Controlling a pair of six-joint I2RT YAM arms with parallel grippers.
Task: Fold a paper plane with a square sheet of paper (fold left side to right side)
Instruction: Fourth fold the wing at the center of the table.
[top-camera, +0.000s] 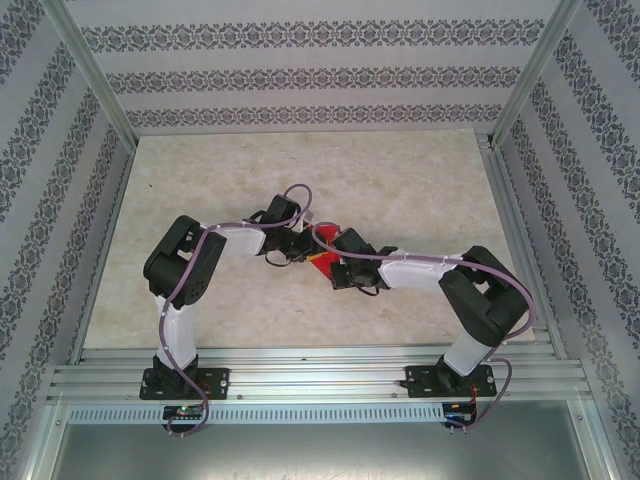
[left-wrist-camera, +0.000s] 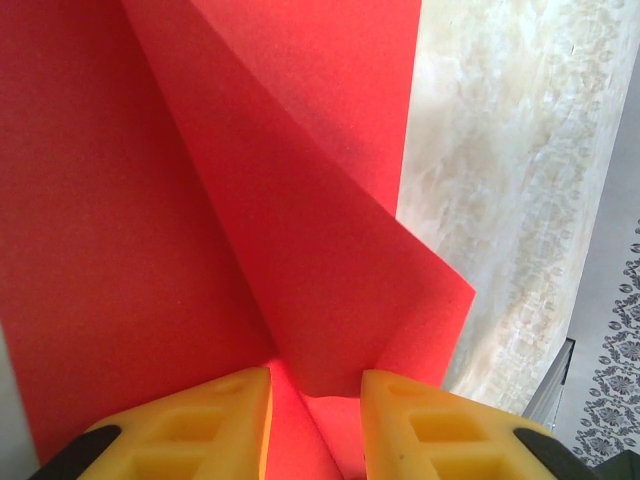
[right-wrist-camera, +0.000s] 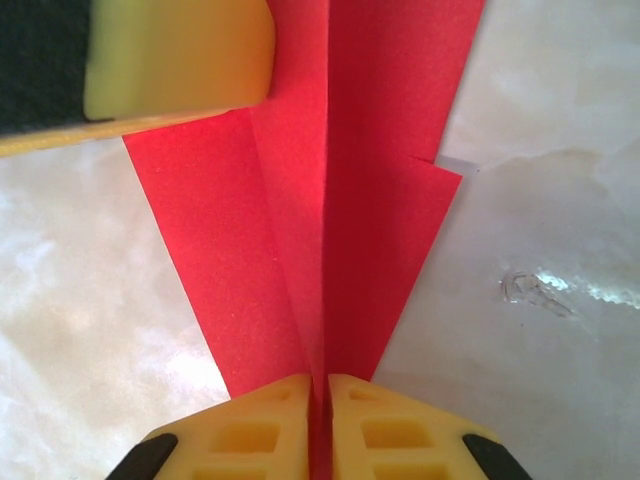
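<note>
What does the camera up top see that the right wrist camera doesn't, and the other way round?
Top view: the whole left arm and right arm reaching in to meet mid-table, plus the patterned walls all around.
Right wrist view: a close look at the right gripper pinched shut on the red paper along its middle ridge, with the creases and pointed flaps easy to see.
Both: the red paper and the pale marble table under it.
</note>
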